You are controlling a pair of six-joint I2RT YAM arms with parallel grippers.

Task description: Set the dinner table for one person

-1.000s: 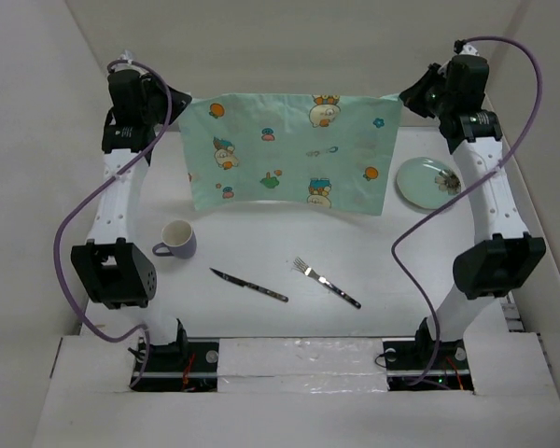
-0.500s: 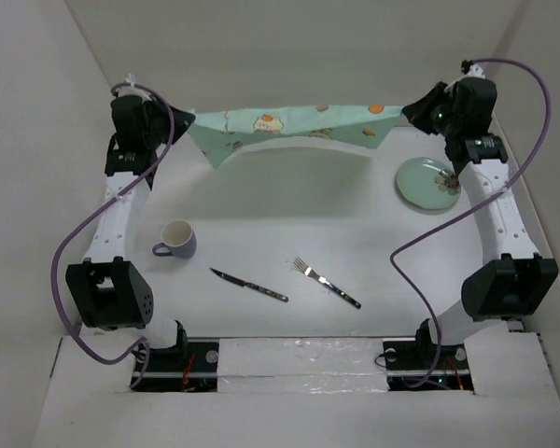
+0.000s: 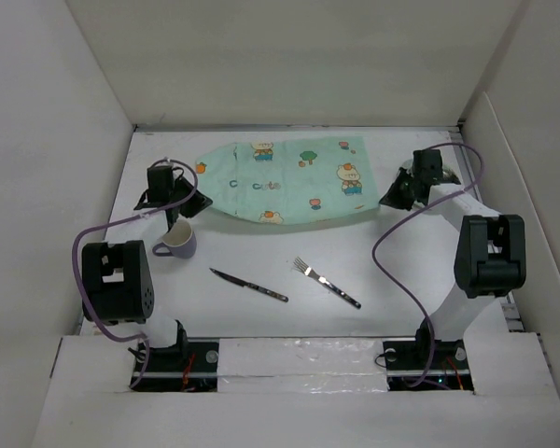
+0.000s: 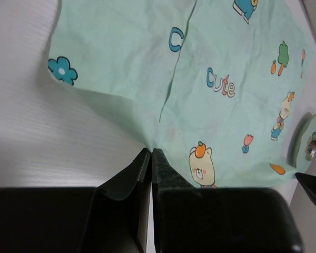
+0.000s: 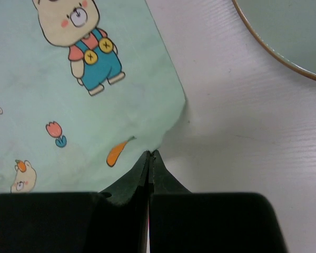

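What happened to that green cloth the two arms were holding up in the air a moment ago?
Both arms came down, and the placemat, which hung in the air between them, now lies spread on the dinner table. The left hand and right hand still pinch its near corners; nothing was let go. The mug, knife and fork stayed where they were.
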